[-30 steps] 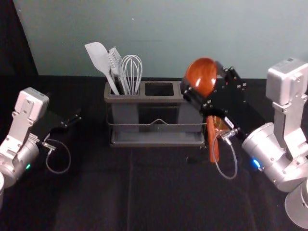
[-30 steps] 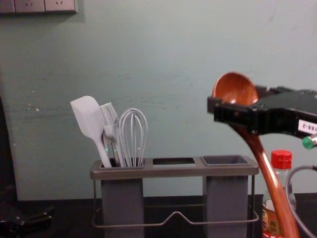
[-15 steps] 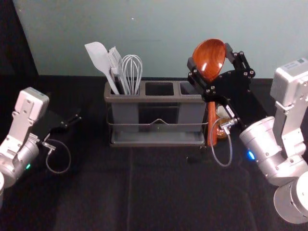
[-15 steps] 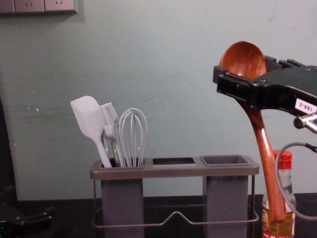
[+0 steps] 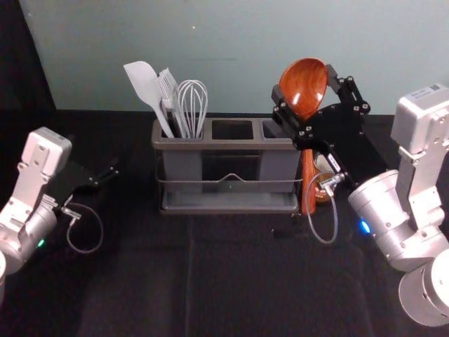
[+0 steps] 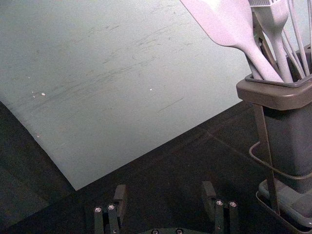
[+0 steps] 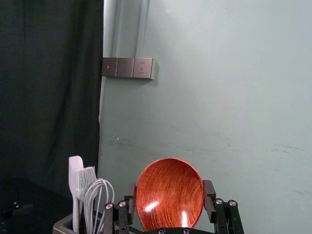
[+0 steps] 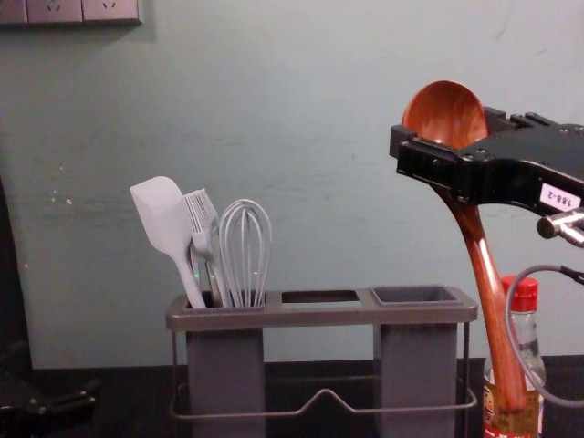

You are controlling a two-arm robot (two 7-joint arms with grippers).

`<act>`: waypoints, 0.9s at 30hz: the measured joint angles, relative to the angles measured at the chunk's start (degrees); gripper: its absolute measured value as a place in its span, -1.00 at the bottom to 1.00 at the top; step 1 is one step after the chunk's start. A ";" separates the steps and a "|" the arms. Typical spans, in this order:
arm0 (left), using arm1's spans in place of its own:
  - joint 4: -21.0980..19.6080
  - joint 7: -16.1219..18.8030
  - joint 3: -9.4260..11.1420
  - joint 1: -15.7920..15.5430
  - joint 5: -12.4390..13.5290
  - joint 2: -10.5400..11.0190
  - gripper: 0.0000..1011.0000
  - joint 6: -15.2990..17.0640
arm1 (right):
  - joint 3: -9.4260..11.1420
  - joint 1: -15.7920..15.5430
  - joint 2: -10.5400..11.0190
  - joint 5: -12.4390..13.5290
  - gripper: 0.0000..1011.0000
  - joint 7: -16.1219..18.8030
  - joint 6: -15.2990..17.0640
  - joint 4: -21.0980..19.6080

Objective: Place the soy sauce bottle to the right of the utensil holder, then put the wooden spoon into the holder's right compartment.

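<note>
While left gripper (image 5: 106, 175) idles left, jaws apart, right gripper (image 5: 305, 83) by holder (image 5: 228, 145) clamps slanting spoon (image 8: 484, 272), bowl up.

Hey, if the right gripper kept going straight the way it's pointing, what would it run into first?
Most likely the wall. The right gripper, holding the wooden spoon, aims past the utensil holder, higher than its rim. How far off the wall is, I can't tell.

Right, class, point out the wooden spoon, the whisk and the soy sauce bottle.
Wooden spoon (image 8: 478, 246), chest view: upper part of the handle.
Whisk (image 5: 192, 104), head view: wire loops.
Soy sauce bottle (image 8: 526, 295), chest view: red cap.
</note>
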 joint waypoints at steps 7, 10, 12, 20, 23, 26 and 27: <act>0.00 0.00 0.00 0.00 0.00 0.00 0.99 0.00 | 0.00 -0.01 0.03 0.03 0.66 0.00 -0.03 0.02; 0.00 0.00 0.00 0.00 0.00 0.00 0.99 0.00 | 0.28 -0.46 0.10 0.28 0.66 0.31 -0.64 -0.03; 0.00 0.00 0.00 0.00 0.00 0.00 0.99 0.00 | 0.54 -0.63 0.19 0.59 0.66 0.61 -1.21 -0.15; 0.00 0.00 0.00 0.00 0.00 0.00 0.99 0.00 | 1.78 0.87 1.95 1.03 0.66 2.96 -5.85 -0.48; 0.00 0.00 0.00 0.00 0.00 0.00 0.99 0.00 | 2.39 2.16 2.64 1.16 0.66 3.77 -8.81 0.50; 0.00 0.00 0.00 0.00 0.00 0.00 0.99 0.00 | 3.00 3.61 3.10 3.08 0.66 5.31 -11.15 2.06; 0.00 0.00 0.00 0.00 0.00 0.00 0.99 0.00 | 3.13 4.07 3.17 3.84 0.66 5.79 -11.58 2.51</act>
